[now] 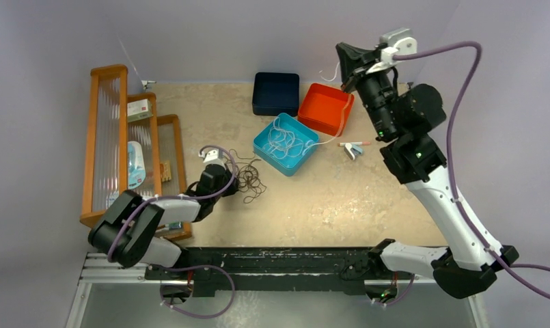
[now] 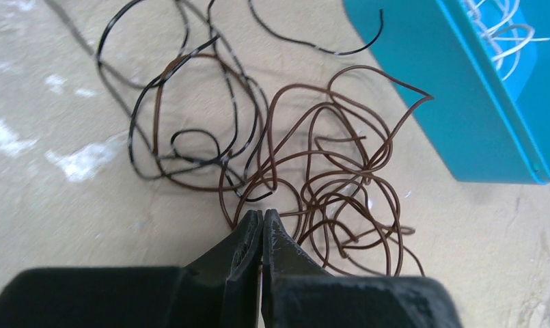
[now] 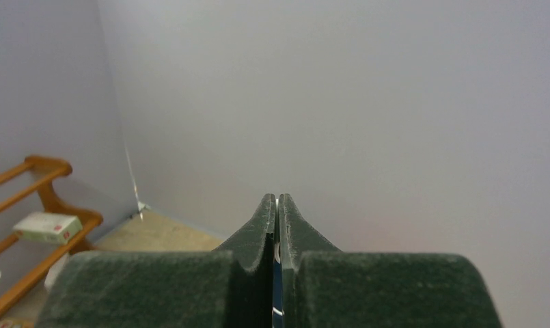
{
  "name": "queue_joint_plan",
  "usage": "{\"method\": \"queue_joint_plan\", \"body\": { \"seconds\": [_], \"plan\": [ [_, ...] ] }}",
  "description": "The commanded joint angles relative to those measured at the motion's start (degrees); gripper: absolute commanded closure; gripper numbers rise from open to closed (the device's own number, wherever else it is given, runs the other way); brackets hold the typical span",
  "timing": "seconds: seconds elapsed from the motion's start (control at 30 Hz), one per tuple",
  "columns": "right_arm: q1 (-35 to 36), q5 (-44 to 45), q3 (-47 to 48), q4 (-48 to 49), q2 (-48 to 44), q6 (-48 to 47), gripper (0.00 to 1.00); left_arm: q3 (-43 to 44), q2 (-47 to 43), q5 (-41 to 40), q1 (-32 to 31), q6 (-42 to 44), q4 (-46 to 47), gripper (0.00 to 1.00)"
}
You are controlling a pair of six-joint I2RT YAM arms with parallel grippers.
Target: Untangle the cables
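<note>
The left gripper (image 2: 262,219) is resting low over the table (image 2: 53,225) with its fingers pressed together, the tips sitting at the near edge of a tangle of brown cables (image 2: 340,171). Whether a strand is pinched there cannot be told. A black cable (image 2: 142,102) is looping through the left and far side of that tangle, crossing the brown loops in several places. Just to the right of the heap, a teal bin (image 2: 422,89) is standing on the table, and a bundle of white cables (image 1: 285,140) is lying coiled inside it.

The right gripper (image 3: 277,205) is hanging high above the far right of the table, facing the wall, its fingers closed with a thin pale sliver showing between them. From under it a white cable (image 1: 343,113) is running down past the right edge of an orange bin (image 1: 323,106) and into the teal bin. A dark navy box (image 1: 275,93) is sitting left of the orange bin, touching it. A wooden rack (image 1: 94,137) is standing along the left side.
</note>
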Motion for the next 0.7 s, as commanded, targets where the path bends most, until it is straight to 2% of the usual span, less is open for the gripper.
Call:
{"method": "queue_joint_plan", "body": {
  "seconds": [0.0, 0.2, 0.37, 0.6, 0.67],
  "plan": [
    [-0.15, -1.98, -1.39, -0.53, 0.19, 1.28, 1.0, -1.65, -7.27, -3.36, 0.08, -0.51, -11.15, 1.0],
    [-0.16, -3.18, -1.66, -1.52, 1.25, 1.86, 1.0, -2.47, -17.52, -4.77, 0.08, -1.66, -19.88, 1.0],
    [-0.14, -3.85, -2.09, -1.77, 2.22, 1.99, 1.0, 1.03, -22.16, -5.03, 0.08, -0.6, -24.52, 1.0],
    [-0.21, -4.35, -1.11, -3.22, 4.44, 2.28, 1.0, 6.65, -26.49, -7.52, 0.08, 0.64, -29.19, 0.68],
    [-0.25, -4.39, -0.85, -3.61, 5.02, 2.47, 1.0, 7.62, -27.41, -8.08, 0.08, 1.13, -30.35, 0.62]
  ]
}}
